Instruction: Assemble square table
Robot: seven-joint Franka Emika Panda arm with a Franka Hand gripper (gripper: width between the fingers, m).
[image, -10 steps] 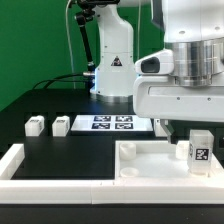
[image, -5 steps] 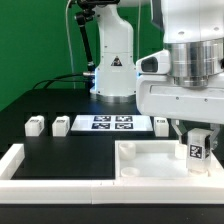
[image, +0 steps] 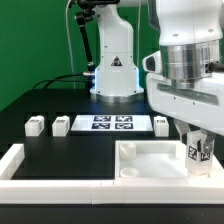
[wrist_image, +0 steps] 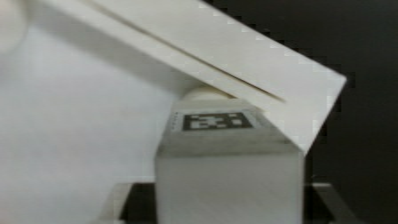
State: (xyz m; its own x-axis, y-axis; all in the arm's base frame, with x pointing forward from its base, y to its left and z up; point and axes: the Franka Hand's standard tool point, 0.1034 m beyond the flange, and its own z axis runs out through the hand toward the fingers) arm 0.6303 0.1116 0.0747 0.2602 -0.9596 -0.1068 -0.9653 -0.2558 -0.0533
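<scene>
The white square tabletop point(image: 150, 162) lies at the front on the exterior view's right, rim up. My gripper point(image: 200, 150) is shut on a short white tagged leg point(image: 199, 152) and holds it upright over the tabletop's corner on the exterior view's right. In the wrist view the leg point(wrist_image: 228, 160) fills the space between my dark fingers point(wrist_image: 139, 203), its tag facing the camera, with the tabletop's rim point(wrist_image: 214, 60) beyond it. Two more legs point(image: 36, 125) point(image: 62, 125) lie on the black table at the exterior view's left. A fourth leg point(image: 162, 123) is beside the marker board.
The marker board point(image: 112, 123) lies flat at mid-table. A long low white wall point(image: 20, 165) frames the workspace front and the exterior view's left. The arm's base point(image: 115, 70) stands at the back.
My gripper has closed on the leg at the tabletop's corner. The leg now tilts a little less.
</scene>
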